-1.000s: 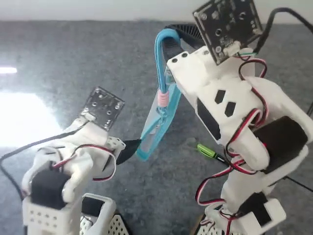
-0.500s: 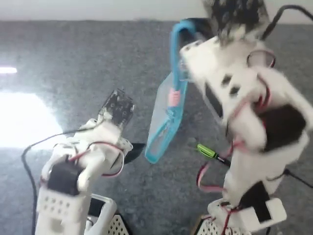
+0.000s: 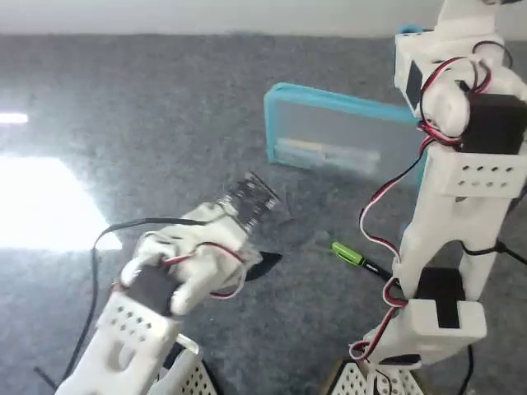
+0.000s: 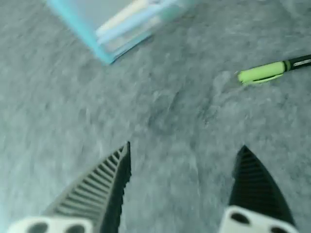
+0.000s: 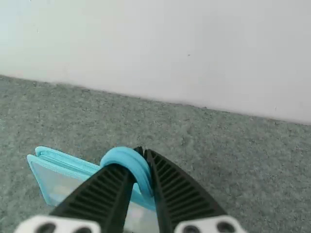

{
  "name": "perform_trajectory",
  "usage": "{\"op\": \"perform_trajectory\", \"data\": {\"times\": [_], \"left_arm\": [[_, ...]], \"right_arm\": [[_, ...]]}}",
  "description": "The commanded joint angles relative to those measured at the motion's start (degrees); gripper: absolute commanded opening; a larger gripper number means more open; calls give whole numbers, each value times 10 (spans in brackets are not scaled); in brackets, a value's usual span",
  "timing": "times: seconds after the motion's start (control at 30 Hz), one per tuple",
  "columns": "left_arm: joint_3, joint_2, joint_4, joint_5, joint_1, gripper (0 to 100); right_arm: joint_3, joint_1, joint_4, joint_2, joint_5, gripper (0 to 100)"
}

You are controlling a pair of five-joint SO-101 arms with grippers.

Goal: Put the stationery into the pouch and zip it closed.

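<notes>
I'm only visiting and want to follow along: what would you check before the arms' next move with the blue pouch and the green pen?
1. Right gripper shut on the blue loop of the translucent light-blue plastic pouch: ok.
2. Left gripper open and empty: ok.
3. Slim green pen with a black end lies free on the grey table, apart from the pouch: ok.
4. All stationery inside the pouch: not ok, the pen is outside.
5. Zip open enough for the pen: cannot tell.
</notes>
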Motion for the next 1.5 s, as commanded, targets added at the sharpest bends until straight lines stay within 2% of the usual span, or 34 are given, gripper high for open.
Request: {"op": "perform_trajectory", "data": {"times": [0.0,0.2,0.27,0.4,0.5,0.57,0.7,0.87,1.2,1.47], "left_arm": [[0,48,-84,14,69,320],[-7,182,-273,174,89,320],[-22,243,-311,233,90,320],[-80,369,-316,354,114,320],[-124,454,-299,455,137,322],[-159,499,-280,498,156,322],[-228,567,-235,505,184,322],[-277,639,-226,549,220,322],[-426,761,-119,585,224,322],[-534,866,-14,587,229,319]], "right_arm": [[-1,-8,-18,-3,12,6],[1,-5,-11,-3,33,6],[1,-5,-11,-7,33,6],[1,-4,-10,-7,33,6],[-1,-1,-10,-8,25,6],[-1,0,-15,-5,18,6],[3,12,-16,-2,19,6],[0,18,-16,-3,18,6],[2,18,-14,-4,15,6],[-1,18,-17,-7,18,6]]}}
